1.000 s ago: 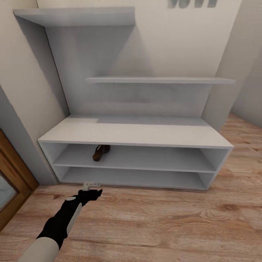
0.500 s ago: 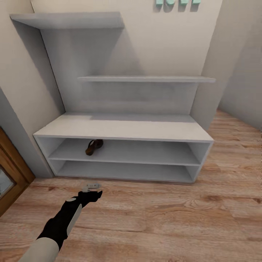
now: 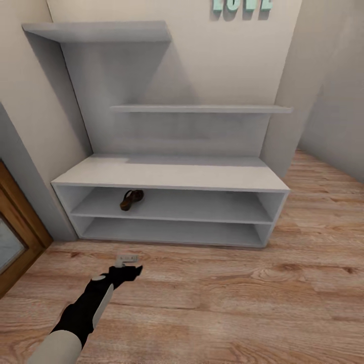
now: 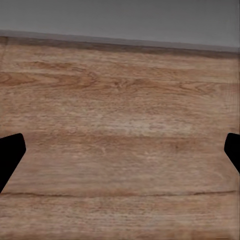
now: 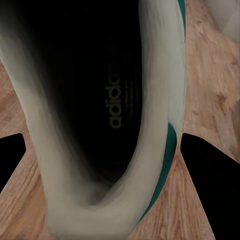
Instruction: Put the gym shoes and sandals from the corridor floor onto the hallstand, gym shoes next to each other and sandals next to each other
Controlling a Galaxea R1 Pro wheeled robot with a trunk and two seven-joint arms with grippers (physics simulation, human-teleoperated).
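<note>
My right gripper (image 5: 120, 155), fingers either side of gym shoe (image 5: 100, 120) collar; grip firmness unclear. Left gripper (image 3: 126, 262) spread wide, empty, over floor (image 3: 227, 303). One sandal (image 3: 131, 199) on hallstand (image 3: 172, 174) upper bay, left. Risk: shoe slipping free in transit.

1. On the wall above the hallstand (image 3: 172, 174) we see mint-green block letters (image 3: 241, 4); their tops are cut off by the picture's edge, and the visible lower parts appear to spell "LOVE".
2. Inside the gym shoe (image 5: 107, 120), on its dark insole, we read the brand "adidas" in pale lettering running lengthwise.
</note>
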